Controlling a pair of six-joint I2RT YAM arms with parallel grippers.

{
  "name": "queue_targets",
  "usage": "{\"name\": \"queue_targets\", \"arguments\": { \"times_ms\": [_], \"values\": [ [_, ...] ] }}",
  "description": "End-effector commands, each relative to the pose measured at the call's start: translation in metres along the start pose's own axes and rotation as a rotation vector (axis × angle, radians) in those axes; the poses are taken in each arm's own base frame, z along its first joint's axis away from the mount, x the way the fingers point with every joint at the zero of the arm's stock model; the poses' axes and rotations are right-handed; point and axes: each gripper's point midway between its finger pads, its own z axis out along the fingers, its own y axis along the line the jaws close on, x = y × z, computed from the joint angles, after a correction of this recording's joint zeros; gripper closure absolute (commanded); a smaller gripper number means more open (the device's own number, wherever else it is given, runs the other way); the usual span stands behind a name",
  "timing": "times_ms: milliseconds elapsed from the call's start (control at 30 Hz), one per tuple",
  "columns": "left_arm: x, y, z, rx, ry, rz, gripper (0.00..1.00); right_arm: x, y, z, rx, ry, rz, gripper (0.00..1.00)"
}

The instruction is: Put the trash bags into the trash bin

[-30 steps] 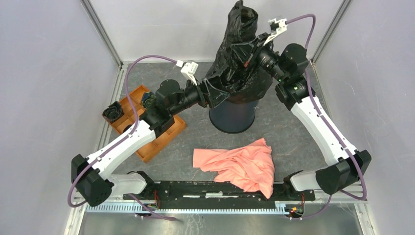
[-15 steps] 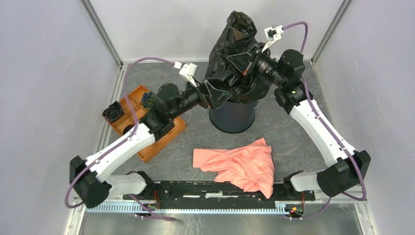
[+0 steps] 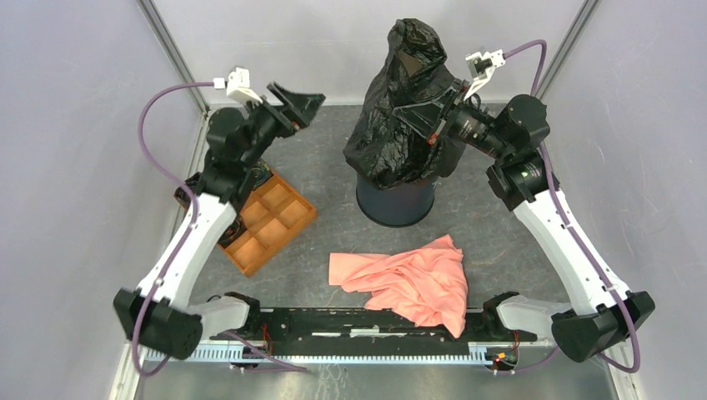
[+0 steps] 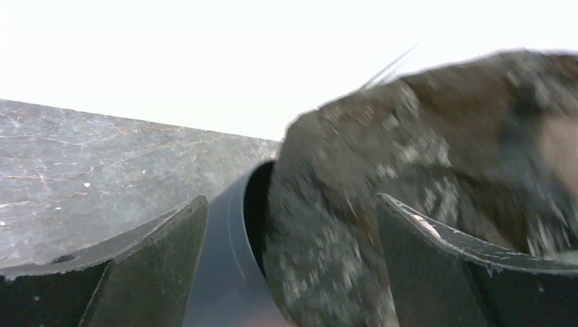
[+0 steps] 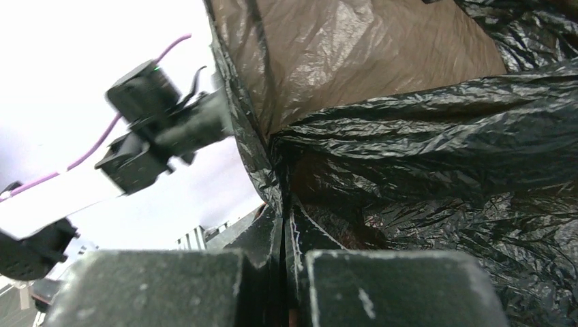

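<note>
A wrinkled glossy black trash bag (image 3: pixel 400 108) hangs over the mouth of the dark navy trash bin (image 3: pixel 396 198) at the back middle. Its lower part drapes into and over the bin's rim, its top stands high. My right gripper (image 3: pixel 435 107) is shut on the bag's film from the right and holds it up; the pinched film fills the right wrist view (image 5: pixel 422 157). My left gripper (image 3: pixel 302 102) is open and empty, raised at the back left, apart from the bag. The left wrist view shows the bag (image 4: pixel 422 177) and the bin's rim (image 4: pixel 235 225), blurred, between its fingers.
An orange compartmented tray (image 3: pixel 265 218) lies at the left under the left arm, with a small dark object (image 3: pixel 190 192) by its far-left corner. A salmon-pink cloth (image 3: pixel 408 279) lies crumpled at the front middle. Frame posts stand at the back corners.
My left gripper has let go of the bag and swung up and away to the back left. The right gripper still holds the bag, now a little nearer the front.
</note>
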Motion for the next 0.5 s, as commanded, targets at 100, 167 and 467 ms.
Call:
{"name": "queue_targets", "arguments": {
  "times_ms": [100, 167, 467],
  "values": [
    [-0.029, -0.018, 0.093, 0.185, -0.004, -0.223, 0.05, 0.015, 0.010, 0.002, -0.092, 0.055, 0.052, 0.99],
    [-0.034, -0.031, 0.114, 0.290, -0.005, -0.209, 0.05, 0.016, 0.011, 0.004, -0.112, 0.062, 0.058, 0.99],
    [-0.022, -0.093, 0.164, 0.697, -0.075, -0.086, 0.00, 0.011, 0.020, 0.010, -0.177, 0.044, 0.089, 0.99]
  ]
}}
